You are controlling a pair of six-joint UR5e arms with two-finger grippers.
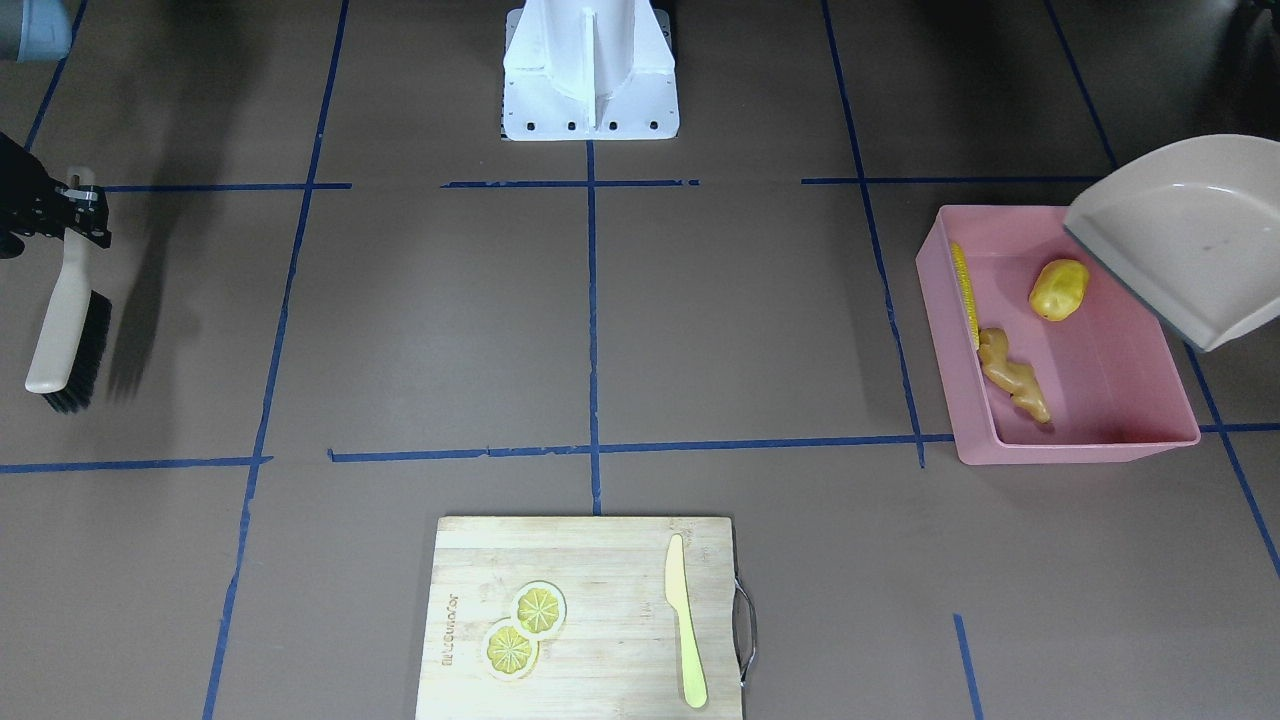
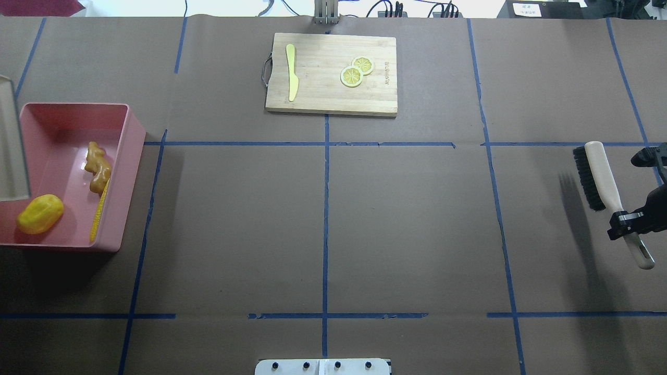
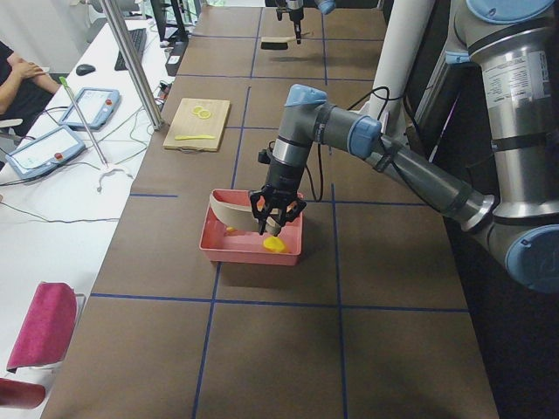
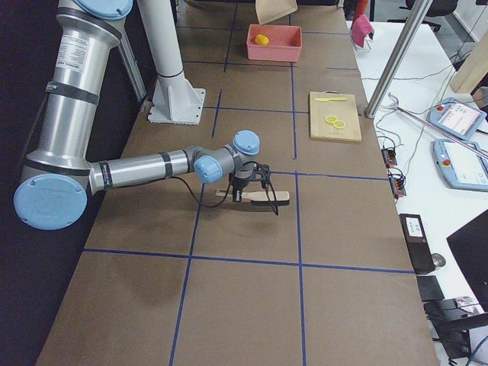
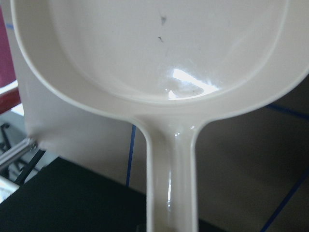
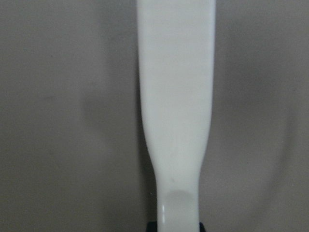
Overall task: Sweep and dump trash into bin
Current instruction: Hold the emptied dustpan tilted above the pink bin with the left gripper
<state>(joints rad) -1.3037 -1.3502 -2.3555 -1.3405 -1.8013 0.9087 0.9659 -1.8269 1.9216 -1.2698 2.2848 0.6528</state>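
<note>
Trash (image 1: 1060, 290) lies in the bin (image 1: 1085, 448) because my left claw (image 3: 277, 212) grips the dustpan (image 1: 1190, 230) tipped over it; my right claw (image 2: 625, 219) clamps the brush (image 2: 599, 172), parked aside.

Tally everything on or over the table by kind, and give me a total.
Toy foods: 3 (corn cob, potato, ginger root)
Lemon slices: 2
Knife: 1
Cutting board: 1
Pink bin: 1
Dustpan: 1
Brush: 1
Total: 10
</note>
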